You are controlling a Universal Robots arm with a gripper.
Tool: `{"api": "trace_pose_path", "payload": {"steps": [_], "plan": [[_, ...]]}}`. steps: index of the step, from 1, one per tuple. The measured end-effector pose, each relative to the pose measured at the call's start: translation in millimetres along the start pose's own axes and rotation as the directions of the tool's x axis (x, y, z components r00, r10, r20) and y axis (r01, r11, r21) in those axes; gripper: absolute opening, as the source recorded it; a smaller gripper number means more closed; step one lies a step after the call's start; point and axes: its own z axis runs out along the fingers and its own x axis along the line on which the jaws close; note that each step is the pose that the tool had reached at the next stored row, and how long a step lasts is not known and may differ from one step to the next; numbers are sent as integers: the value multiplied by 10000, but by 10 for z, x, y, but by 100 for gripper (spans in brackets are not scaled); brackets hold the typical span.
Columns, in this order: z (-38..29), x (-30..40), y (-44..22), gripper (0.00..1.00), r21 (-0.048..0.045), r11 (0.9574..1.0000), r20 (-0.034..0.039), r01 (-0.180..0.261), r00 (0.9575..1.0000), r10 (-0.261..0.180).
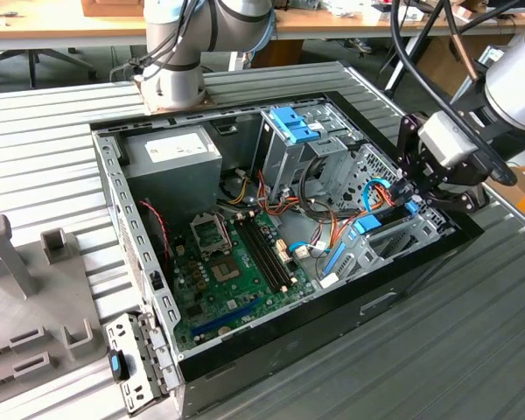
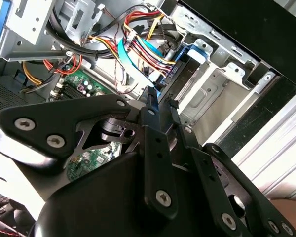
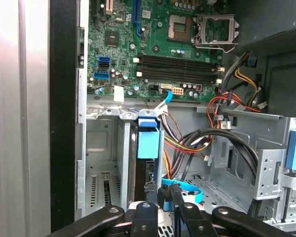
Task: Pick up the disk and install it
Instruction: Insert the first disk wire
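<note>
Inside the open computer case [image 1: 140, 236], at its corner toward the exterior view's right, we hold our claw [image 3: 162, 193] low over the grey drive bay [image 3: 106, 163]. Its fingers [image 2: 150, 101] are nearly together, gripping nothing we can make out. The disk [image 3: 148, 140] stands on edge in that bay, blue tab up, just beyond the fingertips.

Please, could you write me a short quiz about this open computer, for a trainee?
1. True or false: the black end effector hangs beside the grey power supply box.
2. Where is the flat black disk with blue plastic rails? A in the grey metal drive bay; B on the table; C on the motherboard.
3. Complete: the plastic latch atop the tall grey metal cage is ____.
Key: 1 false; 2 A; 3 blue.
</note>
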Motion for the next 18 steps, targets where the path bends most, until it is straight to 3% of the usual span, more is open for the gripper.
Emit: {"api": "trace_pose_path", "payload": {"steps": [4, 13, 18], "plan": [[-40, -18, -5, 24, -4, 10000, 8, 18, 10000, -18], [46, 0, 2, 24, -6, 10000, 7, 25, 10000, -24], [55, 2, 3, 24, -5, 10000, 6, 26, 10000, -26]]}}
